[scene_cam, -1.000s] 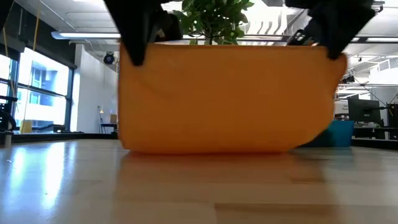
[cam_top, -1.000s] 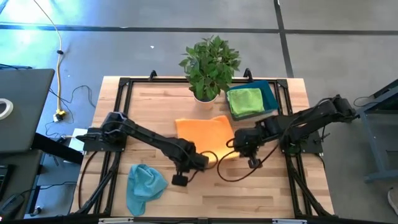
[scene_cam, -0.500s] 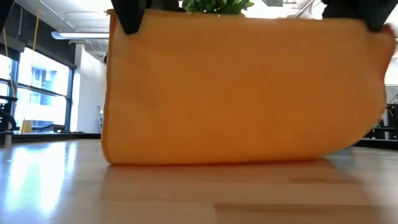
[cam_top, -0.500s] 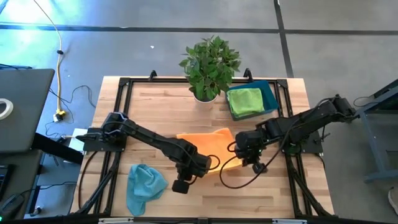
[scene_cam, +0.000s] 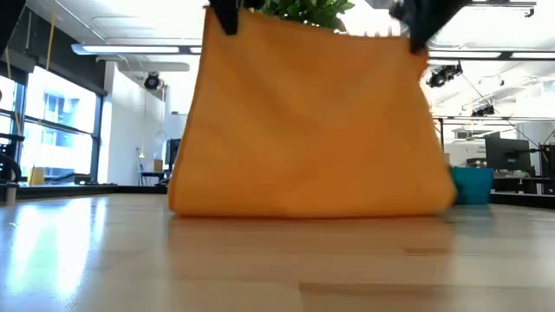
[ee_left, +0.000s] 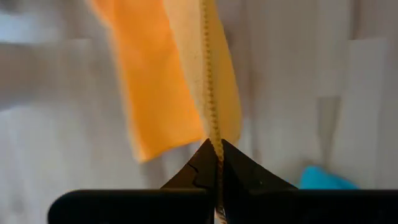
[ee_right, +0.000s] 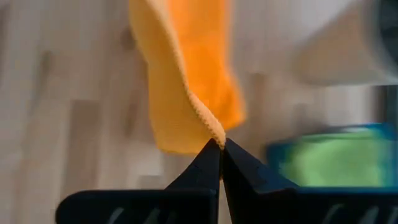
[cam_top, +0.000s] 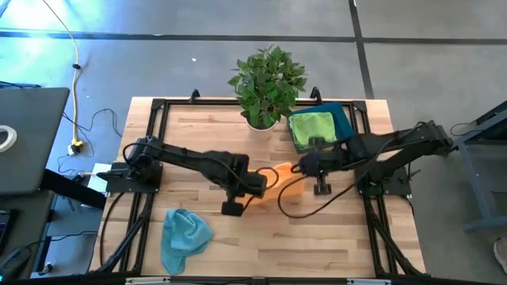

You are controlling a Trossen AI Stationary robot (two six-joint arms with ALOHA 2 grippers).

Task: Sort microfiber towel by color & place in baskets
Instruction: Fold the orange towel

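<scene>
On the wooden table (cam_top: 333,241) one orange towel (scene_cam: 308,121) hangs upright between the two arms, its lower edge seemingly brushing the tabletop, with one green towel (cam_top: 311,128) in the single teal basket (cam_top: 344,119) beside one potted plant (cam_top: 266,83) and one light-blue towel (cam_top: 185,234) crumpled near the front left. The left gripper (ee_left: 214,152) and right gripper (ee_right: 221,149) each have their jaws pressed together, pinching a top corner of the orange towel. No writing or labels can be read anywhere.

A leafy green plant (cam_top: 268,75) in a white pot (cam_top: 262,123) stands at the far edge of the wooden counter (cam_top: 317,245). Beside the counter, on the grey floor (cam_top: 158,71), a yellow cable (cam_top: 75,87) runs down to a plug (cam_top: 76,146). A dark laptop (cam_top: 28,138) sits nearby.
</scene>
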